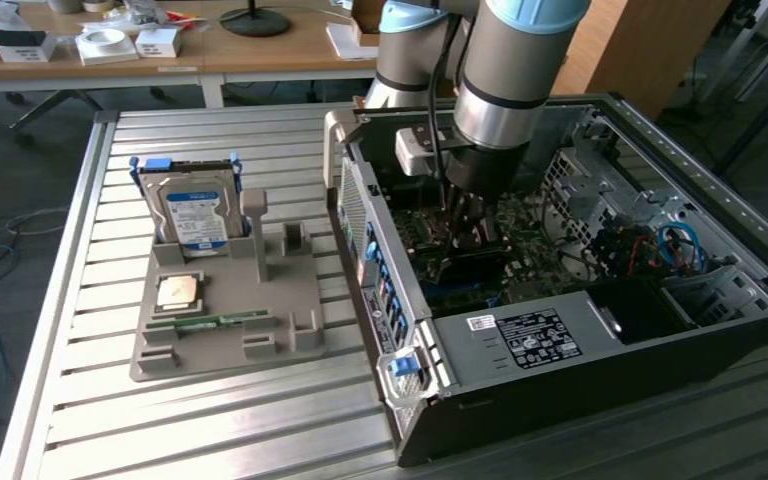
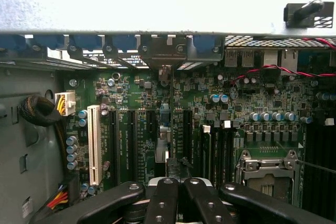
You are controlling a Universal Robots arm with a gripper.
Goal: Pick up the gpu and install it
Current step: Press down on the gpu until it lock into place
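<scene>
The arm's tool reaches down inside the open computer case, over the motherboard. On the exterior view's left, a grey holder on the slatted worktop carries an upright hard drive.

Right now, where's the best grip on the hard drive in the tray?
Probably its upper end, pinched across the two flat faces, coming straight down. The hard drive stands upright in the grey tray; its lower part sits in a slot.

Silver arm, blue band, black fingers
</scene>
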